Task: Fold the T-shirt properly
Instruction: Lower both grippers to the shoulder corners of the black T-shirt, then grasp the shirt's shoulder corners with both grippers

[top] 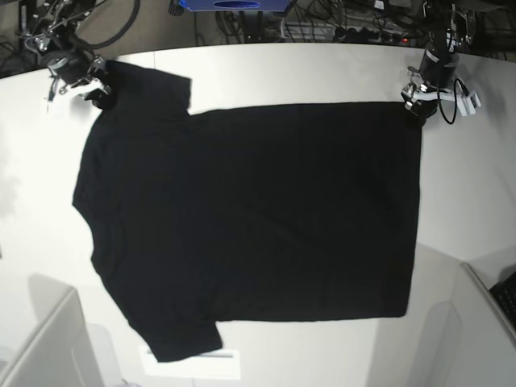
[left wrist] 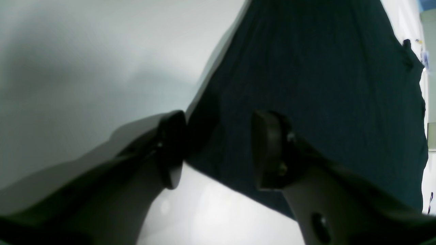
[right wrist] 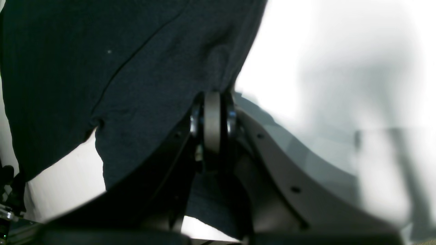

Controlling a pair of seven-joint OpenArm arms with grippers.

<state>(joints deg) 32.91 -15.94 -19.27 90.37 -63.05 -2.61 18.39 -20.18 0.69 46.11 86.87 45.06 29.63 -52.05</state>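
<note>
Both grippers sit at far corners of black T-shirt point(top: 250, 218), spread flat on white counter point(top: 322, 72): right gripper point(right wrist: 212, 102) pinches sleeve, left gripper point(left wrist: 218, 149) gapes w/ hem corner between jaws

The T-shirt point(top: 250, 218) lies spread flat on the tabletop point(top: 322, 72), covering most of its middle. Its sleeves and neck point toward the tabletop's left edge, its hem toward the right edge. The right gripper point(top: 97, 95) sits at the far-left corner on the far sleeve; the left gripper point(top: 418, 109) sits at the far hem corner.
</note>
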